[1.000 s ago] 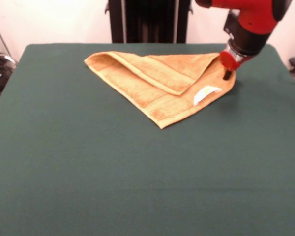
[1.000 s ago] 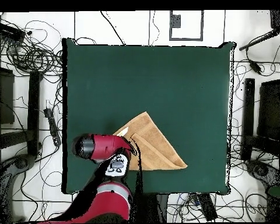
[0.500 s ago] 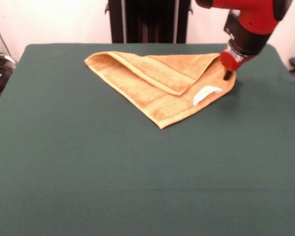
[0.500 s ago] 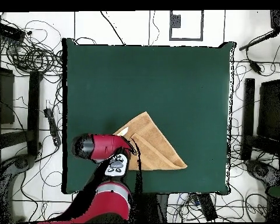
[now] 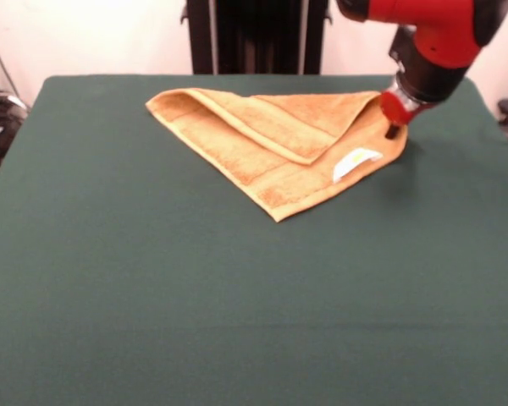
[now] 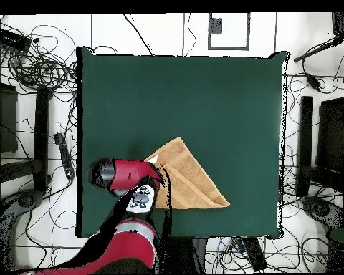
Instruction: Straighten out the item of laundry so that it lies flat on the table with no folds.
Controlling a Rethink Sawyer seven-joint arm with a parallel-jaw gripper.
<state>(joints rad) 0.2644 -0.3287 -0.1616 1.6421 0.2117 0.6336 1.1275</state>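
Nearest the camera, only bare green bench (image 5: 237, 321), well apart from the pincer (image 5: 392, 131) and toward the front. Farther back, lying folded on the bench cloth: the orange-tan hand towel (image 5: 262, 144), doubled over into a rough triangle, one point aimed forward and away from the pincer, long folded edge running sideways from beneath the pincer out to the far corner on the other side. Upper layer laid over the lower, border bands showing on both. White label loop (image 5: 356, 162) just in front of the pincer, on the lower layer near its edge. Pincer down at the towel's corner, at or just above the cloth; contact not clear. Cannot tell how far open, nor whether any cloth is held: dark tip too small in the front view, hidden under the red wrist in the overhead view (image 6: 158, 172). Whole towel spread off to one side of the pincer. Likely turning point for the next move: taking the top layer's corner near the tip and carrying it across the long fold line, away from the towel's bulk, to undo the doubling.
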